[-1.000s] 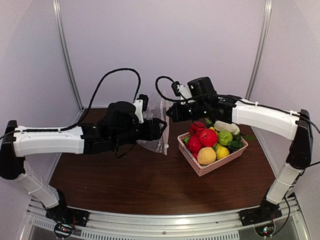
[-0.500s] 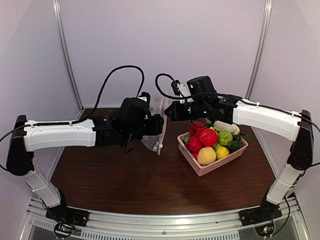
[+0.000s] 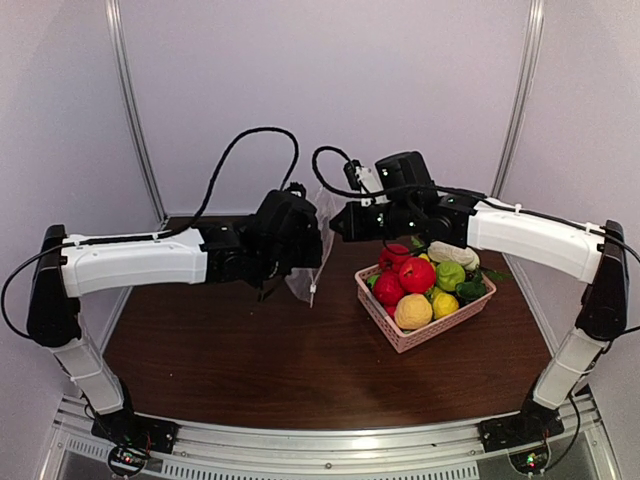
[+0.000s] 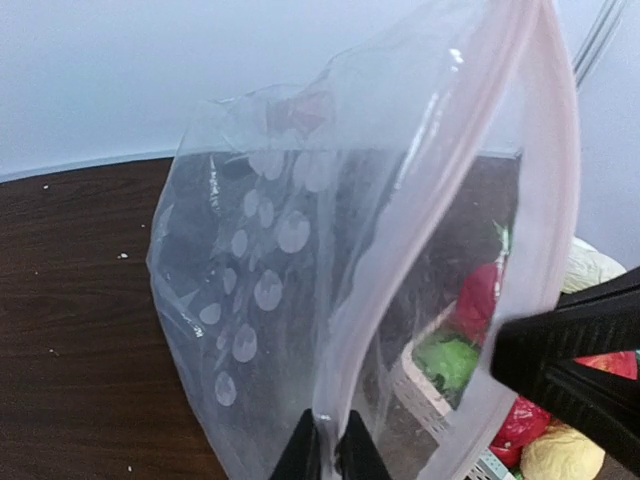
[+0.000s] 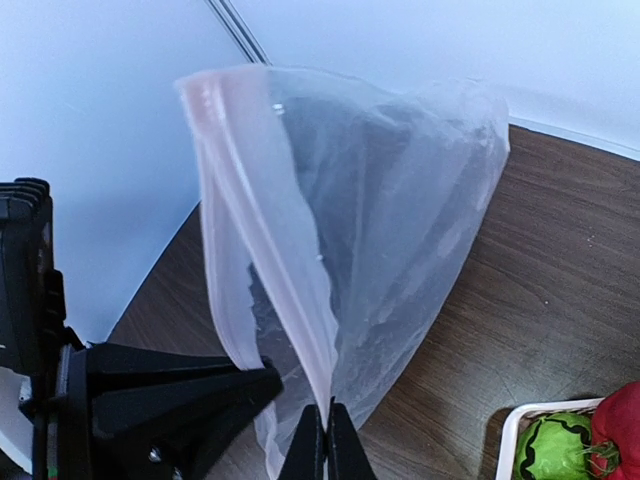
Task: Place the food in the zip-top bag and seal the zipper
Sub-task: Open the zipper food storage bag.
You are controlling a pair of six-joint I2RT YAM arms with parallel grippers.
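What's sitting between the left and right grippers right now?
Only the zip-top bag: the left gripper and right gripper each have jaws shut on one side of its open mouth. Both wrist views show it.

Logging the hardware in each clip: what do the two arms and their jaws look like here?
The left arm and right arm each have white shell links, black joints and a black wrist unit. A black cable loops above each wrist. The jaws are black, slim and tapered.

Open table (image 3: 250,360) lies before the hanging zip-top bag (image 3: 308,278) (basket (image 3: 400,335) right).
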